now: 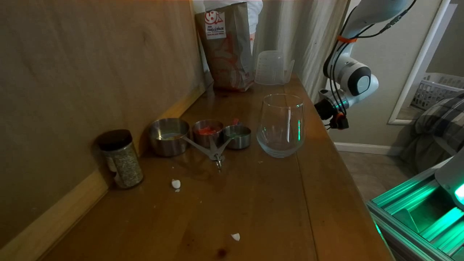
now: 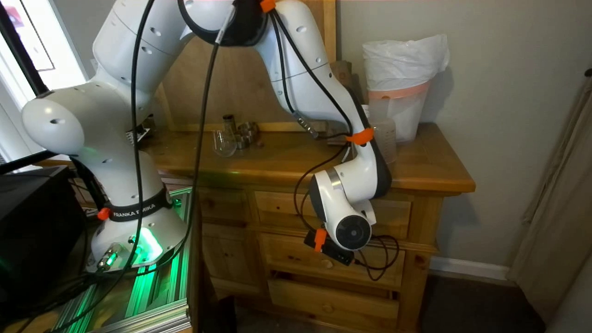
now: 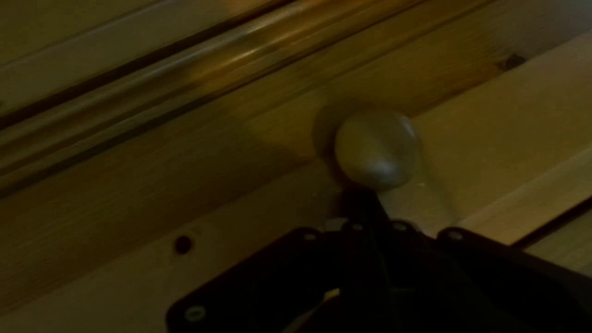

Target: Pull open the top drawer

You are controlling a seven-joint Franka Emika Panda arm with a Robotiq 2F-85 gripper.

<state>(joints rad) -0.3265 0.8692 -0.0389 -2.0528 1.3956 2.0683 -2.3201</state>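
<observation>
My gripper (image 3: 364, 203) is pinched narrow just beside the knob (image 3: 377, 150), seemingly not around it, so pulling could slip off.

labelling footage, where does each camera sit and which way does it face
An exterior view: above the sideboard top, looking along it; parts of arm and base show.
An exterior view: out front, facing the drawer fronts; arm and base show.
Wrist view: arm-mounted, facing a round drawer knob; shut gripper shows.
Both exterior views share the stemless glass.
</observation>
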